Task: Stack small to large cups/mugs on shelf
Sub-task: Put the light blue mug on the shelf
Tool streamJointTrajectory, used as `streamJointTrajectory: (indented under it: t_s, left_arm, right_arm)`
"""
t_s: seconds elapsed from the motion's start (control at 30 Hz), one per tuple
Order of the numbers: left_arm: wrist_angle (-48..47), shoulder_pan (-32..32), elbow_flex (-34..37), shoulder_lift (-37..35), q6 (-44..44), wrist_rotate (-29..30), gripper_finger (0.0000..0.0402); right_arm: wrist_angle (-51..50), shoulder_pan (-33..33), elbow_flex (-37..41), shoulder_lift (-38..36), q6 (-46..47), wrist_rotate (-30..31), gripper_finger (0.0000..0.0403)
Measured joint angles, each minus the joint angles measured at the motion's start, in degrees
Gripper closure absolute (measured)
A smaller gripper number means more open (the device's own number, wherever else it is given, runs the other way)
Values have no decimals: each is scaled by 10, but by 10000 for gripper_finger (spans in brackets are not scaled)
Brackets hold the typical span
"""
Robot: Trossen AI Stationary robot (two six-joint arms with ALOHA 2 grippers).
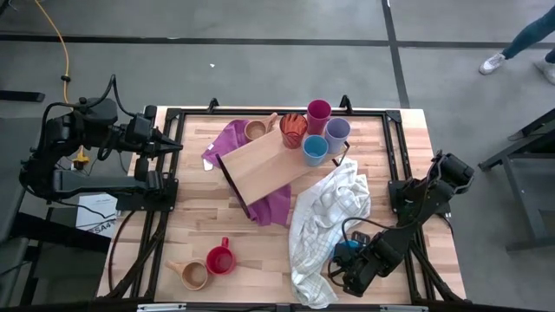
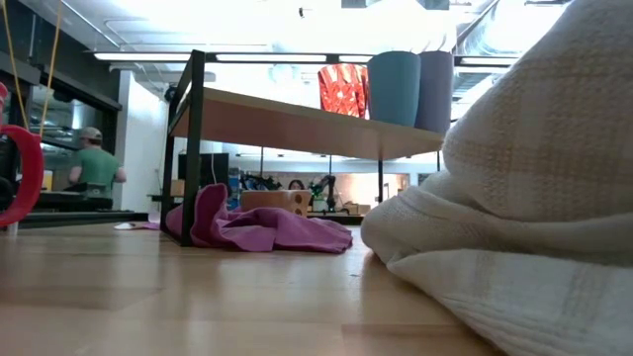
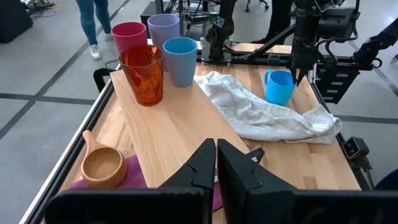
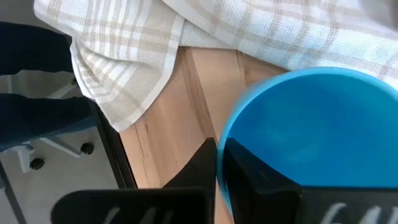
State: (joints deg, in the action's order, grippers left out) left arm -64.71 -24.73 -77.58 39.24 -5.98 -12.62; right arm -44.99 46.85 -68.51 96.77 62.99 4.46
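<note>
Now, blue mug [image 4: 311,134]: at the table's near right edge beside the white checked towel [image 1: 325,217], its rim pinched.
Right gripper [image 4: 217,163]: fingers pressed onto that rim.
Left gripper [image 3: 216,163]: closed, empty, near the shelf [image 1: 260,165].

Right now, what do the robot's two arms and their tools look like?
Both arms are dark, jointed and boxy, with black cables looping along them. The left tool ends in two flat, black, wedge-shaped fingers. The right tool has the same black fingers.

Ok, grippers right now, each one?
Left gripper: shut, empty, left of the shelf.
Right gripper: shut on the blue mug's rim.
</note>
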Motion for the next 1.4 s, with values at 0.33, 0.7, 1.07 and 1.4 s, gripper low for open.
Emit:
streamJointTrajectory:
  t_s: [0.33, 0.7, 1.07, 1.4]
  left_arm:
    - [0, 0, 0, 0, 0, 0, 396]
    - [0, 0, 0, 0, 0, 0, 396]
    - [-3, 0, 0, 0, 2, 0, 396]
    - [-3, 0, 0, 0, 4, 0, 396]
  right_arm:
    - [8, -10, 0, -16, 0, 38, 402]
    - [25, -41, 0, -75, -25, 101, 403]
    - [61, -101, 0, -138, -105, 135, 403]
    - [64, -183, 0, -192, -211, 115, 403]
